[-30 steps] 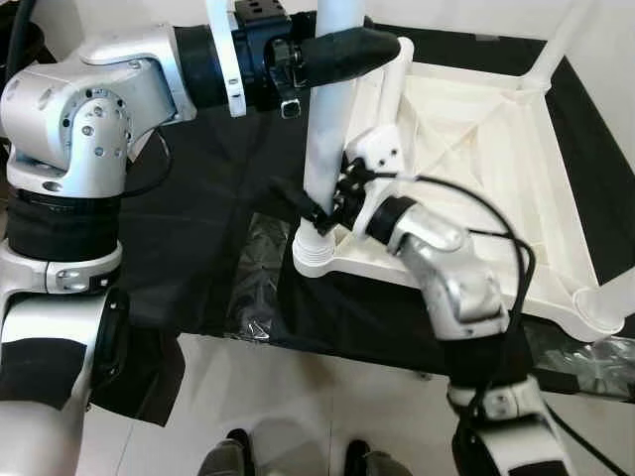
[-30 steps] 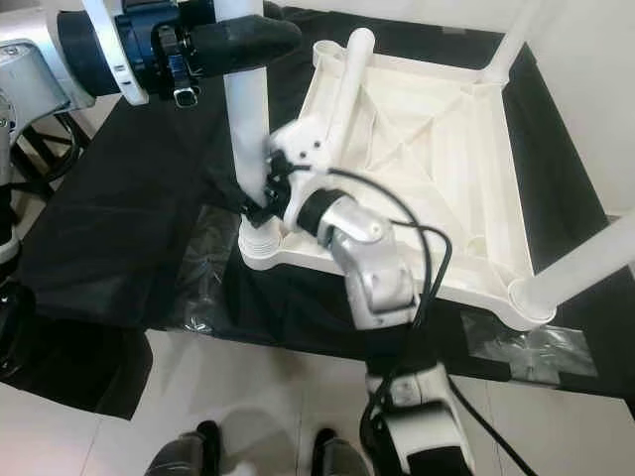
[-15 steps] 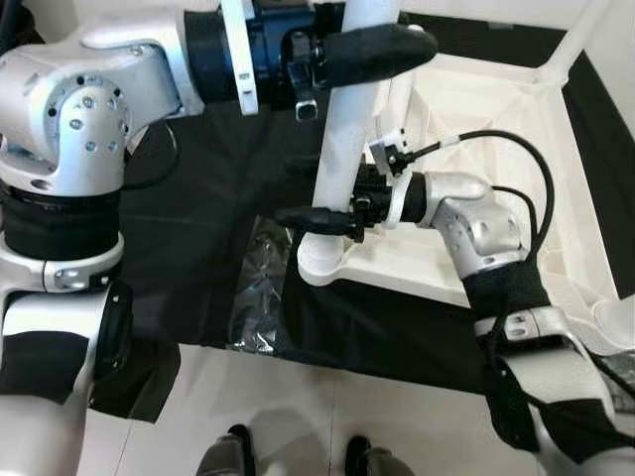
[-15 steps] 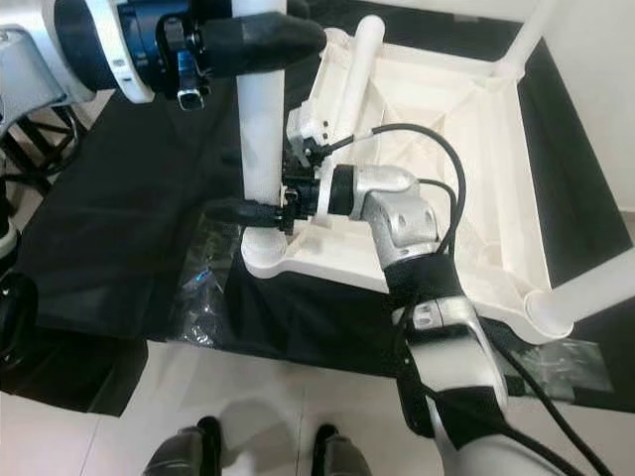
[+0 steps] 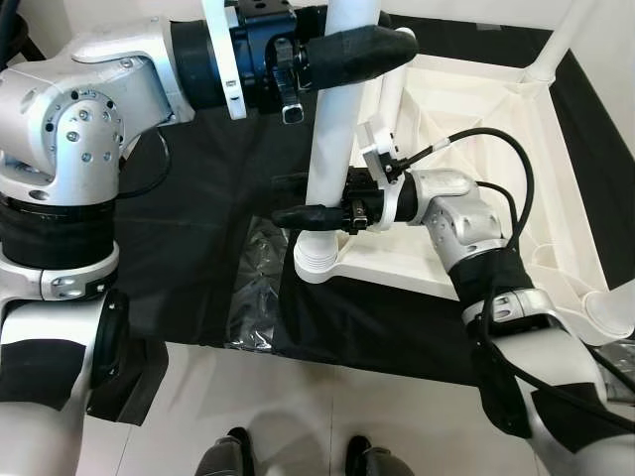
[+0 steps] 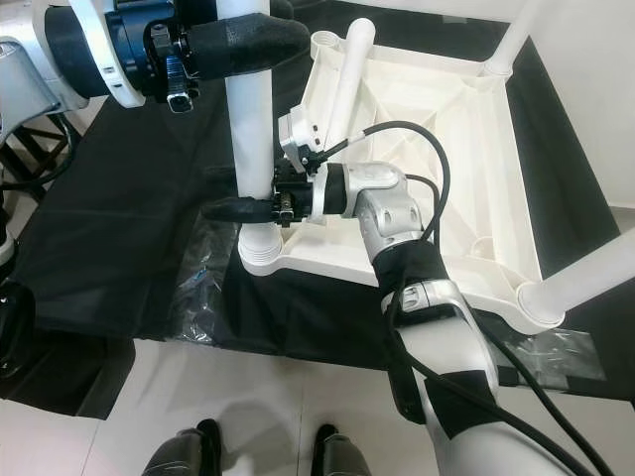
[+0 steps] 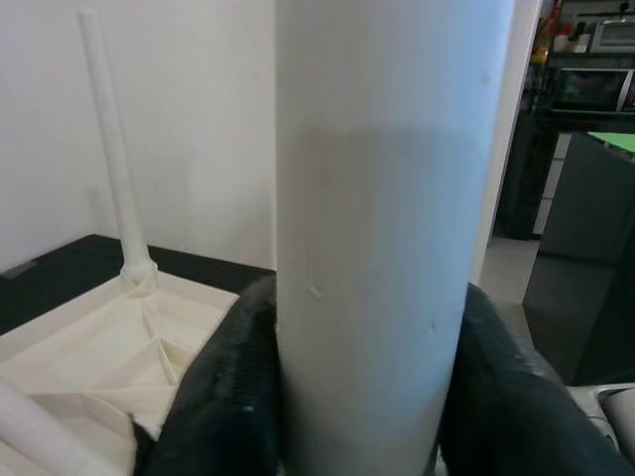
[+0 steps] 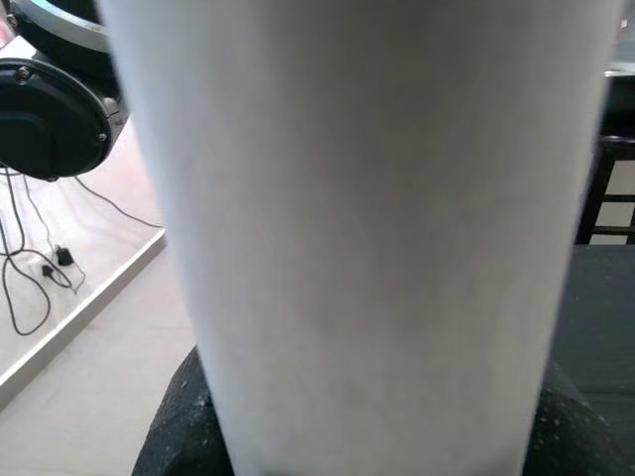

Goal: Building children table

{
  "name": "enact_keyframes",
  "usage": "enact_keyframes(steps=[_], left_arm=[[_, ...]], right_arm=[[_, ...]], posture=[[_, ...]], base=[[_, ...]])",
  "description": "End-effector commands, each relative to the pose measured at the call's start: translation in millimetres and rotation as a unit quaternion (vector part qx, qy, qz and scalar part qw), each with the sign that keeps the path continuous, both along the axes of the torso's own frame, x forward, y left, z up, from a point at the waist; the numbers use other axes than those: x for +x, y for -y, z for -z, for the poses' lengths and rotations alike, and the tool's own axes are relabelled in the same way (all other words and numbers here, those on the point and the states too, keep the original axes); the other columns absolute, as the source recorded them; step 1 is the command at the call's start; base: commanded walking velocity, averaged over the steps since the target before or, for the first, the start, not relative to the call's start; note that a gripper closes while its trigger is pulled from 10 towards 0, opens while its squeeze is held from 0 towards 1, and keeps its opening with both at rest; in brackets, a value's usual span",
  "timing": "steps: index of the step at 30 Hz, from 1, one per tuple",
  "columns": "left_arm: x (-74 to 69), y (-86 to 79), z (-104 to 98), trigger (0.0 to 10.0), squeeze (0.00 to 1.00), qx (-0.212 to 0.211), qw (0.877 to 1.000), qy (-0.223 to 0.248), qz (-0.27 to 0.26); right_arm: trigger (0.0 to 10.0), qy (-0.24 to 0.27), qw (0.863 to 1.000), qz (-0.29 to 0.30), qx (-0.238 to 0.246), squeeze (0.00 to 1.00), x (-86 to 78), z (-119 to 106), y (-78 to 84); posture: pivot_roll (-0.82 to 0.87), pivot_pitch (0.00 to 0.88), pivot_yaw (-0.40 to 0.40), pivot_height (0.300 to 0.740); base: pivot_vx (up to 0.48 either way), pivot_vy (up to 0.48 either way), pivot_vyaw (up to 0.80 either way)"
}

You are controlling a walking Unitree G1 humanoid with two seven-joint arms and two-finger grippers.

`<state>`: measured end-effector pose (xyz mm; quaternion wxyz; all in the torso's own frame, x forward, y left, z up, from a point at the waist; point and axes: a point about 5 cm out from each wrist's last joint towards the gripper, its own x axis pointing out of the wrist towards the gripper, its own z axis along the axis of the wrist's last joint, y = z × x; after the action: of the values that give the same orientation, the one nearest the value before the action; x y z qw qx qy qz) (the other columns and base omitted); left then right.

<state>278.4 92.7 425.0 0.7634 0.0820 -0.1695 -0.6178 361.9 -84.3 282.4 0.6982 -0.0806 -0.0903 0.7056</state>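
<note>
A white plastic table top (image 5: 397, 270) lies upside down on black cloth. A white table leg (image 5: 332, 139) stands upright in the ribbed socket (image 5: 316, 260) at its near left corner. My left gripper (image 5: 347, 52) is shut on this leg high up; the left wrist view has the leg (image 7: 387, 248) between black fingers (image 7: 213, 387). My right gripper (image 5: 303, 198) is shut on the same leg just above the socket, fingers level on either side. In the right wrist view the leg (image 8: 367, 228) is very close. Another leg lies loose on the table top near the far left corner (image 6: 347, 69), and others stand at the far right corner (image 6: 516, 30) and near right corner (image 6: 585, 283).
The black cloth (image 5: 198, 228) is spread under the work, with crumpled clear plastic wrap (image 5: 256, 278) near the socket and more at the right (image 6: 546, 352). Pale floor tiles and a person's feet (image 5: 228, 461) are at the bottom edge.
My right wrist has rolled, so its fingers went from tilted at the leg's base to level around the lower leg. The left gripper keeps its hold high up.
</note>
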Motion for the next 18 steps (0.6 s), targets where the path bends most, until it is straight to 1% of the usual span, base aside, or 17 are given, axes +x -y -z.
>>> enact_keyframes(steps=[1, 2, 3, 4, 5, 6, 7, 8, 9, 10, 11, 12, 13, 14, 15, 16, 18], left_arm=[[1.3, 7.9, 14, 10.0, 1.0, 0.024, 0.999, -0.027, 0.026], [1.3, 7.9, 14, 10.0, 1.0, 0.024, 0.999, -0.027, 0.026], [3.5, 4.1, 15, 10.0, 1.0, 0.024, 0.999, -0.032, 0.028], [8.7, 0.5, 16, 10.0, 1.0, 0.02, 0.999, -0.037, 0.024], [8.7, 0.5, 16, 10.0, 1.0, 0.02, 0.999, -0.037, 0.024], [12.4, -1.8, 16, 10.0, 1.0, 0.017, 0.999, -0.04, 0.019], [17.2, -2.4, 15, 10.0, 0.0, 0.015, 0.999, -0.045, 0.015], [17.2, -2.4, 15, 10.0, 0.0, 0.015, 0.999, -0.045, 0.015], [20.2, -3.1, 14, 10.0, 0.0, 0.013, 0.999, -0.05, 0.013], [22.8, -2.7, 13, 10.0, 0.0, 0.014, 0.998, -0.051, 0.013], [22.8, -2.7, 13, 10.0, 0.0, 0.014, 0.998, -0.051, 0.013], [28.9, 1.7, 14, 10.0, 0.0, 0.018, 0.998, -0.054, 0.01], [30.6, 3.6, 16, 10.0, 0.0, 0.019, 0.998, -0.055, 0.008], [30.6, 3.6, 16, 10.0, 0.0, 0.019, 0.998, -0.055, 0.008], [29.6, 7.8, 16, 10.0, 0.0, 0.021, 0.998, -0.053, 0.01], [29.6, 7.8, 16, 10.0, 0.0, 0.021, 0.998, -0.053, 0.01], [25.6, 14.9, 16, 10.0, 0.0, 0.023, 0.998, -0.051, 0.015]], right_arm=[[0.0, -0.014, 0.999, 0.031, 0.024, 0.0, 3.4, 5, 3.8], [0.0, -0.014, 0.999, 0.031, 0.024, 0.0, 3.4, 5, 3.8], [0.0, -0.01, 0.998, 0.055, 0.025, 0.0, 4.8, 8, 5.5], [0.0, -0.015, 0.995, 0.101, 0.022, 0.0, 7.1, 14, 7.8], [0.0, -0.015, 0.995, 0.101, 0.022, 0.0, 7.1, 14, 7.8], [0.0, -0.018, 0.991, 0.132, 0.019, 0.0, 9.1, 18, 9.7], [0.0, -0.024, 0.972, 0.232, 0.023, 0.0, 11.0, 30, 5.3], [0.0, -0.024, 0.972, 0.232, 0.023, 0.0, 11.0, 30, 5.3], [0.0, -0.028, 0.937, 0.347, 0.034, 0.0, 13.8, 41, 1.8], [0.0, -0.052, 0.888, 0.456, 0.018, 0.0, -2.1, 73, -2.6], [0.0, -0.052, 0.888, 0.456, 0.018, 0.0, -2.1, 73, -2.6], [0.0, -0.085, 0.858, 0.507, 0.019, 0.0, -36.2, 100, -19.1], [0.0, -0.094, 0.86, 0.501, 0.025, 0.0, -42.5, 102, -25.4], [0.0, -0.094, 0.86, 0.501, 0.025, 0.0, -42.5, 102, -25.4], [0.0, -0.102, 0.862, 0.495, 0.041, 0.0, -39.9, 99, -30.6], [0.0, -0.102, 0.862, 0.495, 0.041, 0.0, -39.9, 99, -30.6], [0.0, -0.104, 0.864, 0.489, 0.053, 0.0, -35.3, 94, -37.5]], posture=[[0.1, 0.267, -0.033, 0.74], [0.1, 0.267, -0.033, 0.74], [0.1, 0.268, -0.029, 0.74], [0.1, 0.267, -0.034, 0.74], [0.1, 0.267, -0.034, 0.74], [0.1, 0.266, -0.036, 0.74], [0.11, 0.271, -0.051, 0.74], [0.11, 0.271, -0.051, 0.74], [0.1, 0.274, -0.05, 0.74], [0.1, 0.274, -0.05, 0.74], [0.1, 0.274, -0.05, 0.74], [0.11, 0.271, -0.039, 0.74], [0.11, 0.271, -0.039, 0.74], [0.11, 0.271, -0.039, 0.74], [0.11, 0.274, -0.026, 0.74], [0.11, 0.274, -0.026, 0.74], [0.11, 0.277, -0.029, 0.74]], base=[[0.0, 0.0, 0.0], [0.0, 0.0, 0.0], [0.0, 0.0, 0.0], [0.0, 0.0, 0.0], [0.0, 0.0, 0.0], [0.0, 0.0, 0.0], [0.0, 0.0, 0.0], [0.0, 0.0, 0.0], [0.0, 0.0, 0.0], [0.0, 0.0, 0.0], [0.0, 0.0, 0.0], [0.0, 0.0, 0.0], [0.0, 0.0, 0.0], [0.0, 0.0, 0.0], [0.0, 0.0, 0.0], [0.0, 0.0, 0.0], [0.0, 0.0, 0.0]])
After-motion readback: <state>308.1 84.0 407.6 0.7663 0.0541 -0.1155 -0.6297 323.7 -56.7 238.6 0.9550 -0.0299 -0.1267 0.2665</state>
